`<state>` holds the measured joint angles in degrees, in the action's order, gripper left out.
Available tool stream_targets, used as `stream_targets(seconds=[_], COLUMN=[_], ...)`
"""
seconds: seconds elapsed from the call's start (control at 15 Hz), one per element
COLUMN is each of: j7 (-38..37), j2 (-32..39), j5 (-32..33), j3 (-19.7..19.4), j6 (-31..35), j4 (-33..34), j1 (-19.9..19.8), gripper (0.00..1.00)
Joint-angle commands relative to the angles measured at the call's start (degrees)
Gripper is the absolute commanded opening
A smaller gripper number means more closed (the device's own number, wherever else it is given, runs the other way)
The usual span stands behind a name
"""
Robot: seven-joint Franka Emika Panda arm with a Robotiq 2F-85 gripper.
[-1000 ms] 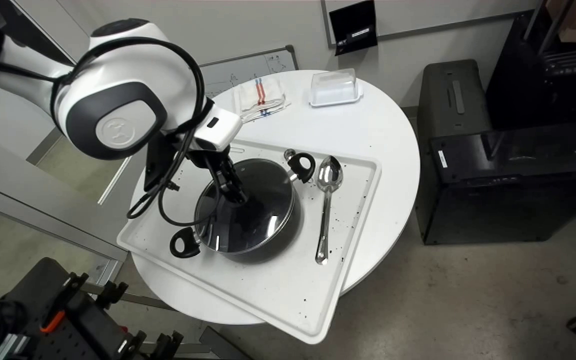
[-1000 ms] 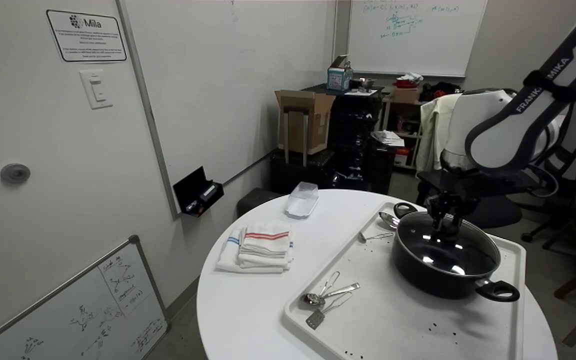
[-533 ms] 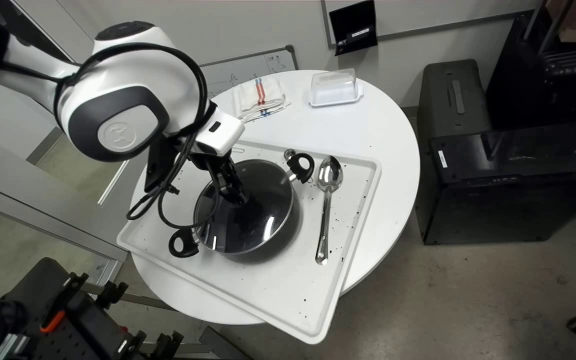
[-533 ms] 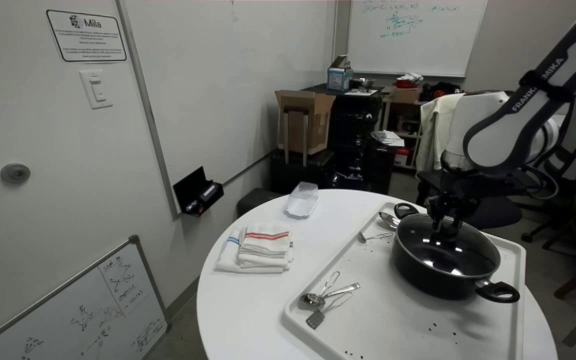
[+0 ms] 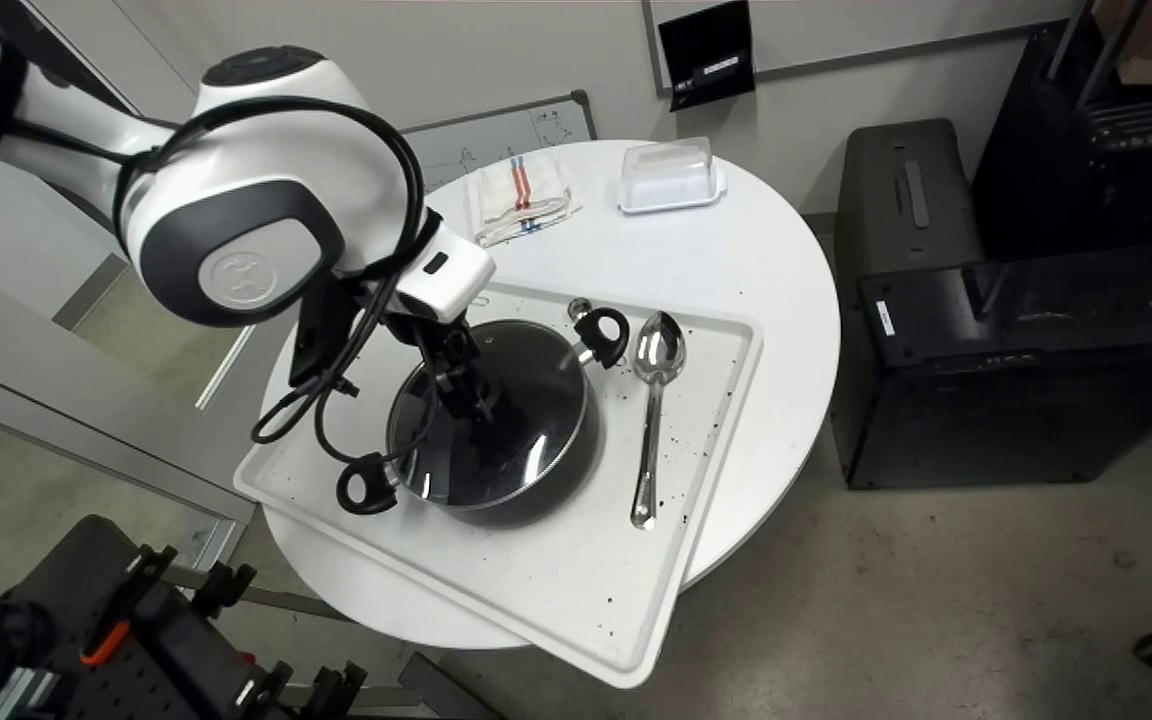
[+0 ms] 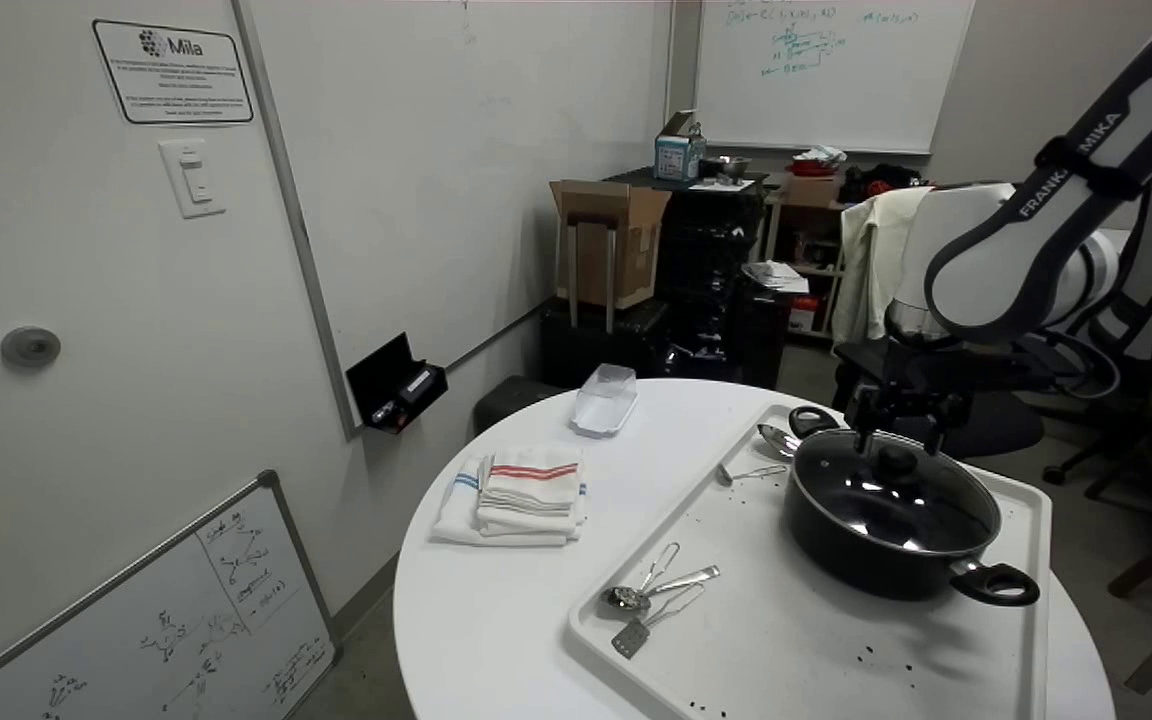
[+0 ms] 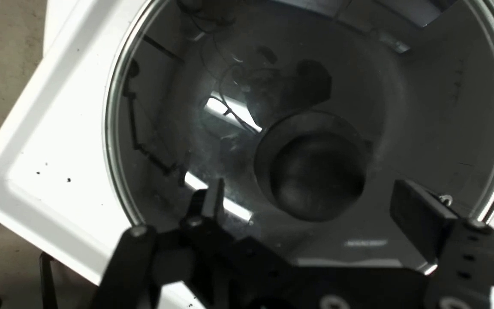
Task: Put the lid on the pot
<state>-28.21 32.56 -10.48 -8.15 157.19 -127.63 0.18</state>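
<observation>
The round glass lid [image 6: 841,495] rests on top of the black pot [image 6: 851,560], its metal rim lying along the pot's edge. Its dark knob [image 7: 317,176] points up in the wrist view. My gripper [image 6: 898,442] is open just above the lid. One of its fingers [image 7: 215,199] stands to each side of the knob, with space between them and it. In an exterior view the pot's handles stick out at opposite sides, while the arm hides the knob and part of the lid [image 5: 536,400].
Beneath the pot is a white tray [image 5: 576,600] on a round table. A metal spoon [image 5: 654,400] lies beside the pot. Several small utensils [image 6: 646,605] lie near a tray corner. Folded towels [image 6: 526,495] and a clear-covered dish [image 5: 671,175] sit on the table.
The gripper has gone from half open around the knob to wide open, letting the knob go and leaving it visible. The arm has shifted only slightly; lid and pot stay in place.
</observation>
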Motion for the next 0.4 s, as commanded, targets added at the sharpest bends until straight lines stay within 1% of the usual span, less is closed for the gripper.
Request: stream_targets(seconds=[0.0,0.33], j7=[2.23,5.43], j2=[-4.46,-11.60], j5=[-0.63,-0.82], j3=[0.29,1.84], j6=[-0.88,-0.96], j4=[-3.06,-8.03], j1=[0.26,-0.26], gripper=[1.00,1.00])
